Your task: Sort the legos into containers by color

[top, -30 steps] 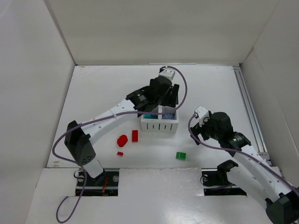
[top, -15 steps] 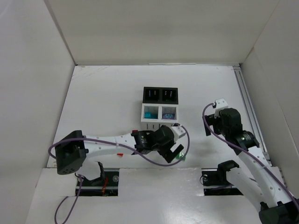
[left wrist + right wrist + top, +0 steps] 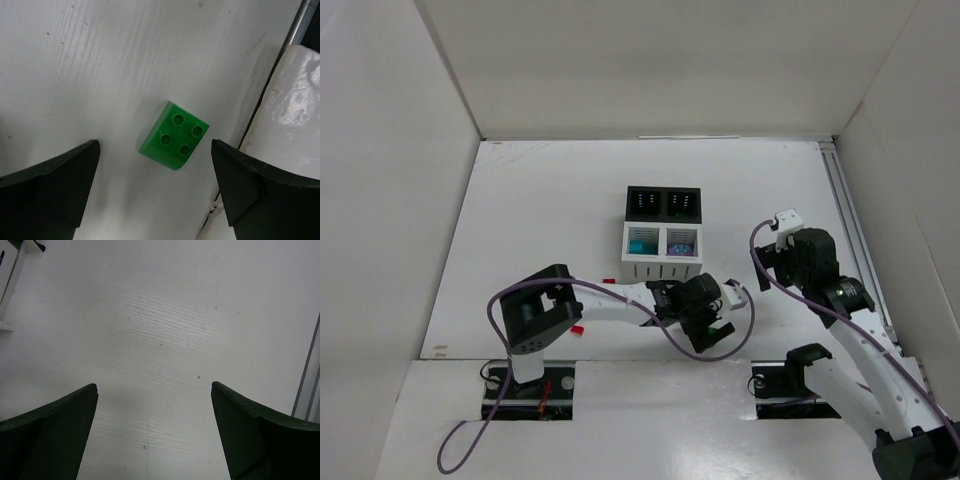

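Observation:
A green studded brick lies on the white table, close to a raised white ledge. My left gripper hangs open above it, one jaw on each side, not touching. In the top view the left gripper covers the brick near the table's front edge. The containers stand mid-table: a black pair behind a white slatted pair, which hold teal pieces and purple pieces. My right gripper is open and empty over bare table.
A small red piece lies at the front left beside the left arm, which hides other red pieces. The raised white ledge runs right beside the green brick. A metal rail lines the table's right edge.
My left arm has swung from the bins down to the front edge and now hangs open over the green brick. The right arm has drawn back to the right.

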You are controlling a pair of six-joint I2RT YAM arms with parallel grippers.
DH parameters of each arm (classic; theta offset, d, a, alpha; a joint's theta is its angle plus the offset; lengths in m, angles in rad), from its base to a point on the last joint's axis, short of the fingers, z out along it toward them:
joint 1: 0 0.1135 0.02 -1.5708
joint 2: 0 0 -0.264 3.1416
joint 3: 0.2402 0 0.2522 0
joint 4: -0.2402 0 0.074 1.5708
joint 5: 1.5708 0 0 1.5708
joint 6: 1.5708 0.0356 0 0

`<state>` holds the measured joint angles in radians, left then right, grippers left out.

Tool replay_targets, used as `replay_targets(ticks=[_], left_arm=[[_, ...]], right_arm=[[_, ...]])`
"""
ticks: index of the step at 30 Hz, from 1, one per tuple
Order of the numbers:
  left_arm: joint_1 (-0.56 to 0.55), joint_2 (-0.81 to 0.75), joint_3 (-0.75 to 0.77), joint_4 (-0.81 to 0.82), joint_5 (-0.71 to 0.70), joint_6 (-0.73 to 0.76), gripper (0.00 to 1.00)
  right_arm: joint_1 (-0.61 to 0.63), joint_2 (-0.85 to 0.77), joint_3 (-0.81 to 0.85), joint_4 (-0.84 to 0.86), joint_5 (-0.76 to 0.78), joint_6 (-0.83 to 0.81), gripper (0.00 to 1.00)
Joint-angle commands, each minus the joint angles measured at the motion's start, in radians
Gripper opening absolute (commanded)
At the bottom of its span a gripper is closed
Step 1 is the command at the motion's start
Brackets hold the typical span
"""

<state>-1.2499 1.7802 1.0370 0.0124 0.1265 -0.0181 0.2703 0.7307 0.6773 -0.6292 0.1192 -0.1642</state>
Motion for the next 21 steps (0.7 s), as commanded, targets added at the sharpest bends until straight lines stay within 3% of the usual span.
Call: replay_targets(ticks=[1,13,14,15,18,21], left_arm=[[0.0,0.016,0.038,0.012,0.061,0.037,0.91],[-0.056,0.054,0.038,-0.008,-0.04,-0.08,0.42],[-0.056,0.054,0.038,-0.008,-0.054,-0.08,0.31],[-0.056,0.044,0.038,-0.008,-0.074,-0.104,0.25],[-0.056,-0.008,0.017,0.012,-0.172,-0.126,0.16],[-0.056,-0.089,-0.011,0.024,-0.22,-0.126,0.15]], right_arm=[[-0.009,-0.005,0.016,0.006,-0.023,-0.015,0.99],[-0.028,0.004,-0.002,0.036,-0.032,-0.034,0.99],[-0.028,0.004,-0.002,0.036,-0.032,-0.034,0.99],[-0.037,0.004,-0.002,0.036,-0.032,-0.034,0.99],[-0.046,0.004,-0.012,0.036,-0.032,-0.034,0.99],[-0.046,0.004,-0.012,0.045,-0.041,-0.034,0.99]])
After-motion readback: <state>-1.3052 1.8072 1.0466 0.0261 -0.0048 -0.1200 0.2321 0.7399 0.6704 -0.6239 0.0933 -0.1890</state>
